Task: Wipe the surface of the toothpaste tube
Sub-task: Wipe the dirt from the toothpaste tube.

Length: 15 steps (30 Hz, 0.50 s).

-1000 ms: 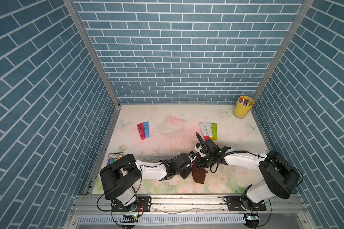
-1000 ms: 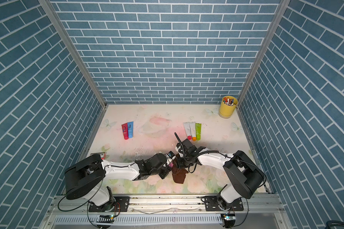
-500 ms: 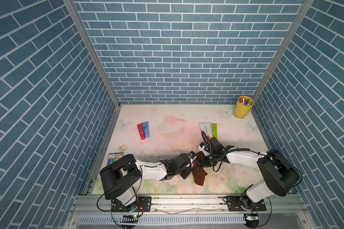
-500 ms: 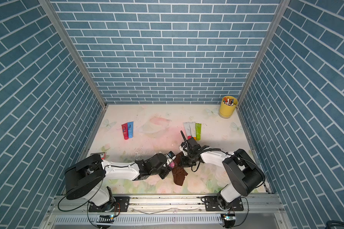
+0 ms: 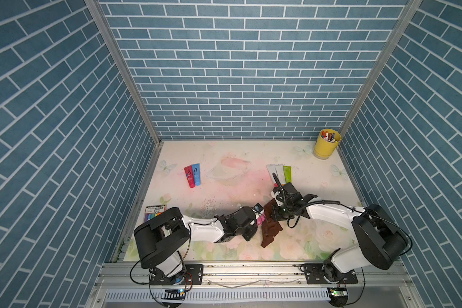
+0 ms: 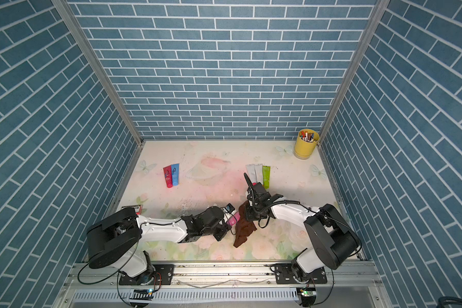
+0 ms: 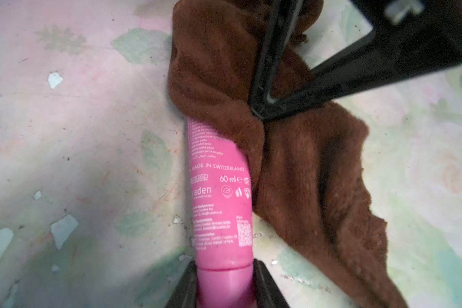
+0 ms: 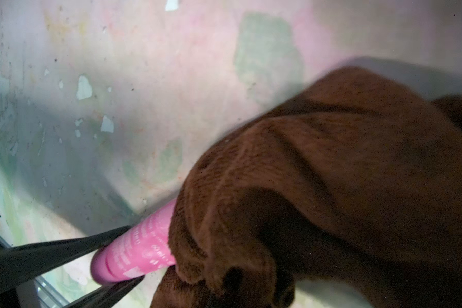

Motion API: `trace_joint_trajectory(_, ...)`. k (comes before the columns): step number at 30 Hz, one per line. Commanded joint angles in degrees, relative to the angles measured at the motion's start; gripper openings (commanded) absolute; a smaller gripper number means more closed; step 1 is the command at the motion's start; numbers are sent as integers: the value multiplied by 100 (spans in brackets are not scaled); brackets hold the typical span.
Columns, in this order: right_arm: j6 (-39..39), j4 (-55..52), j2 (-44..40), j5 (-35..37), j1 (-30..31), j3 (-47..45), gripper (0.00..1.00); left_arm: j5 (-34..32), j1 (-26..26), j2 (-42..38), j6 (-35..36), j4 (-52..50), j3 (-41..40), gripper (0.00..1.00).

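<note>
**Tube held by the cap, cloth over its far end**

In both top views the left end effector (image 5: 257,226) is clamped on the pink toothpaste tube (image 5: 261,217). The tube juts straight out past its tips over the desk (image 5: 224,165). Gripping one end likely leaves the body free for wiping. The right end effector (image 5: 274,212), closed on a brown cloth (image 5: 271,232), sits at the tube's far end.

In the left wrist view, the fingers (image 7: 187,288) pinch either side of the cap. The tube runs directly ahead, with the cloth draped over its far part and down one side.

In the right wrist view, the cloth bunches just beyond the end effector, and the tube pokes out from under it.
</note>
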Motion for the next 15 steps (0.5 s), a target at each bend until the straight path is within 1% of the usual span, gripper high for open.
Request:
trace_joint_trajectory(1, -230, 315, 115, -603, 374, 214, 0, 396, -58, -8, 94, 308, 31, 0)
trace_joint_trajectory(4, -105, 661, 268, -1085, 524, 210, 0, 395, -64, -8, 92, 315, 24, 0)
trace_joint_trajectory(6, -67, 804, 311, -1226, 560, 184, 0, 395, -61, -12, 92, 317, 20, 0)
trace_joint_trajectory(10, -72, 601, 391, -857, 430, 175, 0, 394, -64, -32, 97, 316, 7, 0)
trace_joint_trajectory(12, 8, 610, 541, -794, 117, 78, 0, 389, -62, -43, 92, 315, 3, 0)
trace_joint_trajectory(15, -63, 288, 710, -242, -299, 43, 0, 360, -62, -118, 80, 343, -52, 0)
